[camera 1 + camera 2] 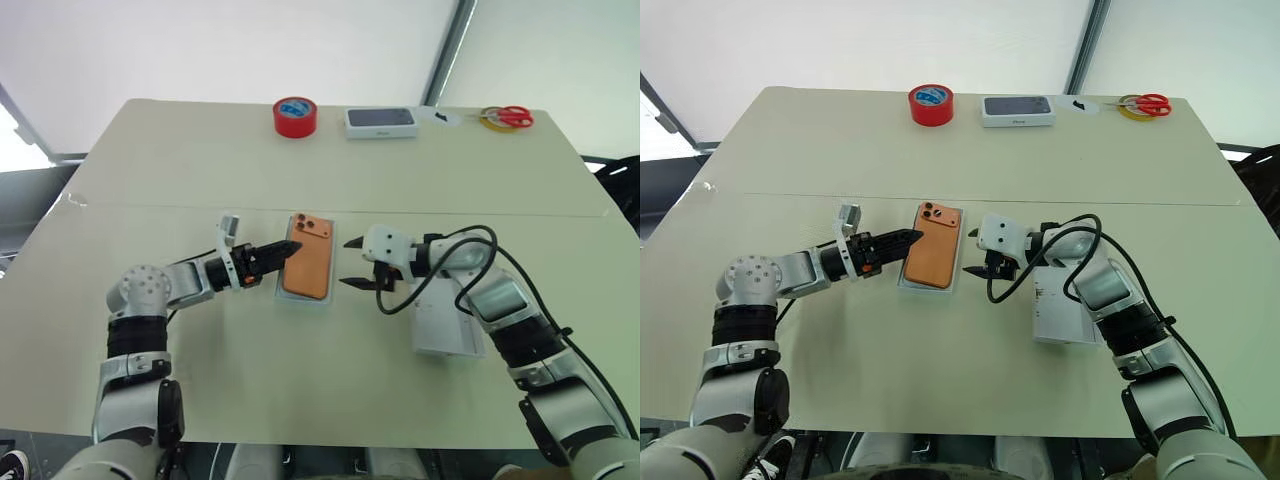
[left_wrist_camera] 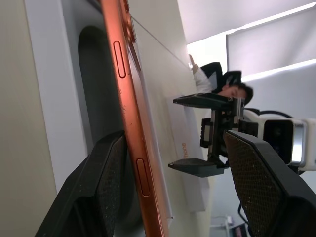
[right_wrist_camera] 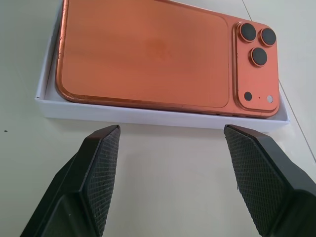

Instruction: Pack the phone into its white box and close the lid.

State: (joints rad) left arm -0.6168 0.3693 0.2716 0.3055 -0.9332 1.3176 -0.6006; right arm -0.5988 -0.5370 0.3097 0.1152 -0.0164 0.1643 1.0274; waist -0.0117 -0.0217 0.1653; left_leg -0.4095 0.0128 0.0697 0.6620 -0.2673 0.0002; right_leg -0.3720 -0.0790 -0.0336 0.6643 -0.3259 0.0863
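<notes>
Beige table: one phone, one white box, one lid, two released pincers.

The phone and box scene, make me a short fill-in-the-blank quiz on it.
1. The phone lies in the white ____.
2. Its camera lenses face ____.
3. The roll of tape at the table's far edge is ____.
4. The right tool has its fingers ____.

Missing words: box; up; red; open
</notes>
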